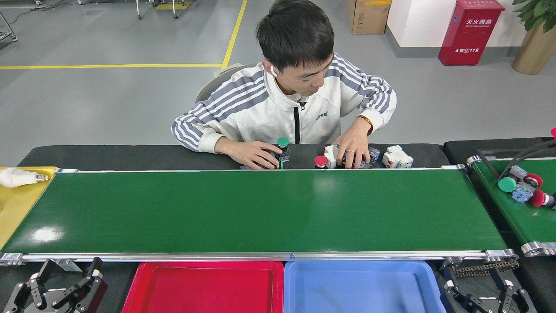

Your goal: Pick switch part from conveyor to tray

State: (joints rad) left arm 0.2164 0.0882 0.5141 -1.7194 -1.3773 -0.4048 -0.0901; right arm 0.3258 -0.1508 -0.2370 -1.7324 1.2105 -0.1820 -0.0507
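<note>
My left gripper (61,292) waits at seven o'clock below the near rail with its fingers spread and nothing between them. My right gripper (482,300) sits at five o'clock, likewise parted and empty. Between them, at six o'clock, lie the red tray (204,289) and the blue tray (360,289), both bare.

The conveyor (260,208) runs wide across the middle and carries no part at this moment. The nearest switch parts (521,188) are a small cluster at three o'clock on the narrower belt (527,219) to the right: a green-capped one and two red-capped ones, touching or nearly so. More parts lie on the black table (108,156) at twelve o'clock, where a person (295,108) has both hands on them.

I judge these parts to be light, stiff plastic, with a smooth domed cap that would slip between my fingers. The squarer body beneath the cap looks the better place to grip, across its flat sides. They seem sturdy enough for a firm pinch, though one lying on its side may roll
</note>
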